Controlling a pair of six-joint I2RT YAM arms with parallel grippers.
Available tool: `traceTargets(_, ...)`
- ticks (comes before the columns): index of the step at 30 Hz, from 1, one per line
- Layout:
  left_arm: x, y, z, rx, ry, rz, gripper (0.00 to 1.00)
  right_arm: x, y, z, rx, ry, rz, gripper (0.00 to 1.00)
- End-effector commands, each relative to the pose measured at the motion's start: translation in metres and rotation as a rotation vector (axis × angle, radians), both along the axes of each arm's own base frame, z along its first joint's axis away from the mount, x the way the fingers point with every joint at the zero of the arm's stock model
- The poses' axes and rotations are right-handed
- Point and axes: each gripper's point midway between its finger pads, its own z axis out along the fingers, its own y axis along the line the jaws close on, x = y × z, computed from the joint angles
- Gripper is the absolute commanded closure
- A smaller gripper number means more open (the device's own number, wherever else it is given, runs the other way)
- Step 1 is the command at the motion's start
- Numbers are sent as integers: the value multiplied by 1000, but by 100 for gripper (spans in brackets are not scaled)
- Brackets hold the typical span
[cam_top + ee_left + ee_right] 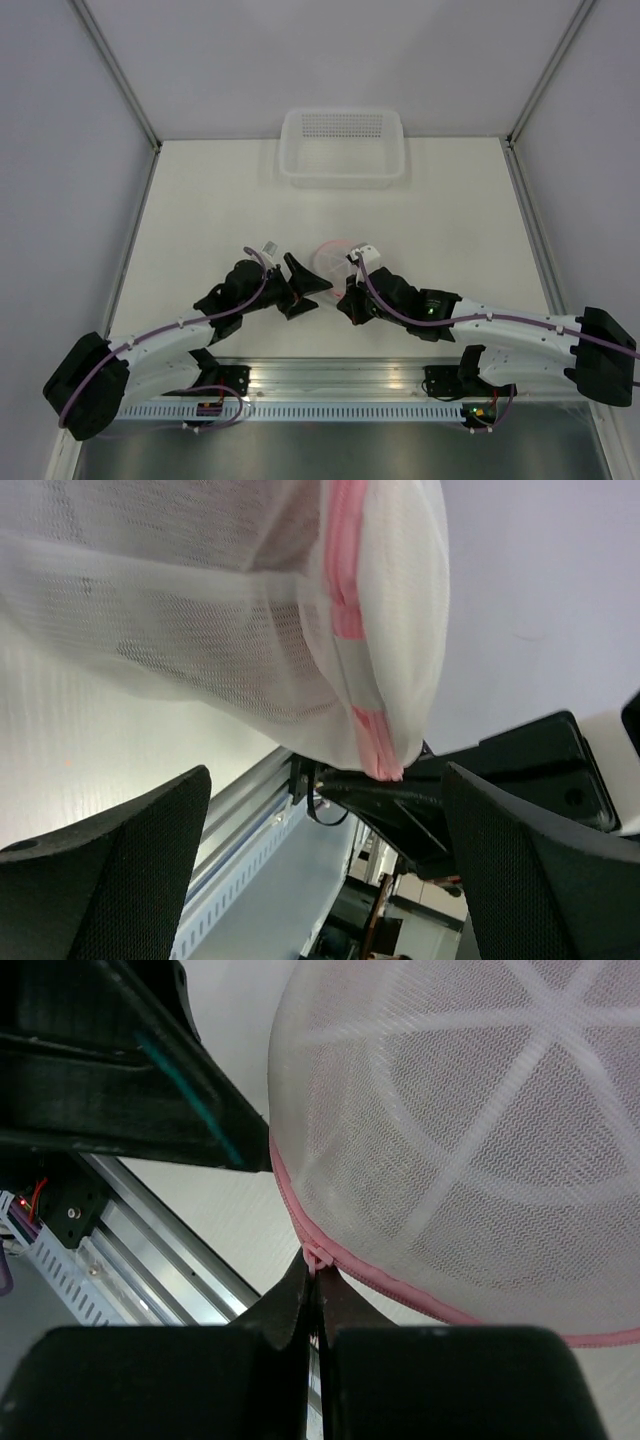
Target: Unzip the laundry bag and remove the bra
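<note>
The laundry bag sits in the middle of the white worktop, between the two arms. It is round and made of white mesh, with a pink zipper around its edge. The right tool is pressed together and pinches the little zipper pull. The left tool is spread wide just beside the bag's left side and holds nothing. A clear basket sits at the far edge, well apart from the bag.

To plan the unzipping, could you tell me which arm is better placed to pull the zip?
Right: the right gripper is shut on the zip pull of the bag; the left gripper is open, holding nothing.
</note>
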Motion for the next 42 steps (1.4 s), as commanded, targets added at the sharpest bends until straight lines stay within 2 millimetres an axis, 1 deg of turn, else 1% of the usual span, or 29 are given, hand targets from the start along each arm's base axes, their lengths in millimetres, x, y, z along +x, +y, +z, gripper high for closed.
traceTargets(1,28,-13,24,-42,-39,73,0,-4,7,1,20,-5,47,100)
traceTargets(7,49,-28,27,-42,-46,124,0,-8,9,0,14,-7,71,100)
traceTargets(9,50,-35,34,-57,-60,121,1,-9,10,0,10,-7,79,99)
traceTargets(10,50,-38,32,-51,-54,115,2,-9,10,-1,4,-7,80,100)
traceTargets(12,48,-43,32,-48,-61,100,11,-9,11,-1,4,-11,86,99)
traceTargets(13,46,-44,32,-52,-64,92,23,-9,11,0,3,-12,85,100)
traceTargets(15,45,-44,29,-56,-66,91,39,-7,11,0,-2,-18,79,100)
traceTargets(16,45,-43,27,-56,-64,92,50,-6,10,-1,-11,-18,73,100)
traceTargets(17,45,-42,28,-59,-67,95,74,-5,8,-2,-21,-18,65,100)
traceTargets(18,43,-41,25,-52,-63,93,84,-4,8,-3,-27,-19,60,100)
traceTargets(20,43,-40,23,-44,-63,91,98,-4,6,-6,-42,-15,54,100)
traceTargets(23,45,-38,20,-23,-73,91,98,-3,0,-9,-76,-11,41,100)
traceTargets(25,49,-34,20,-10,-97,83,98,-2,-13,-17,-142,-3,17,100)
traceTargets(26,47,-34,19,-4,-100,61,98,-1,-17,-19,-168,-1,3,100)
traceTargets(27,49,-33,21,-2,-112,50,98,1,-29,-22,-224,-3,-26,100)
traceTargets(28,54,-28,17,21,-128,46,98,3,-35,-25,-256,-3,-42,100)
traceTargets(29,50,-27,17,22,-130,10,98,4,-40,-26,-279,-1,-65,100)
traceTargets(30,51,-26,16,27,-134,-4,98,4,-52,-31,-331,4,-85,100)
traceTargets(31,57,-19,14,38,-148,-3,98,8,-61,-31,-360,-11,-121,100)
traceTargets(32,52,-17,12,34,-145,-38,98,10,-66,-32,-377,-11,-150,99)
traceTargets(33,52,-15,12,35,-153,-53,98,9,-75,-35,-413,-7,-163,100)
traceTargets(34,56,-10,10,47,-167,-61,98,12,-81,-35,-433,-21,-189,100)
traceTargets(35,52,-10,9,41,-168,-97,98,12,-84,-37,-446,-21,-200,100)
traceTargets(37,55,-5,11,50,-200,-121,98,12,-91,-41,-476,-16,-213,100)
traceTargets(38,51,-5,11,47,-204,-150,98,12,-93,-44,-489,-13,-215,100)
traceTargets(40,54,-3,16,55,-254,-185,98,12,-93,-46,-500,-5,-223,100)
traceTargets(41,52,-5,19,52,-252,-222,98,14,-93,-47,-511,-9,-236,100)
traceTargets(42,52,-6,21,49,-269,-241,98,15,-97,-49,-535,-8,-248,100)
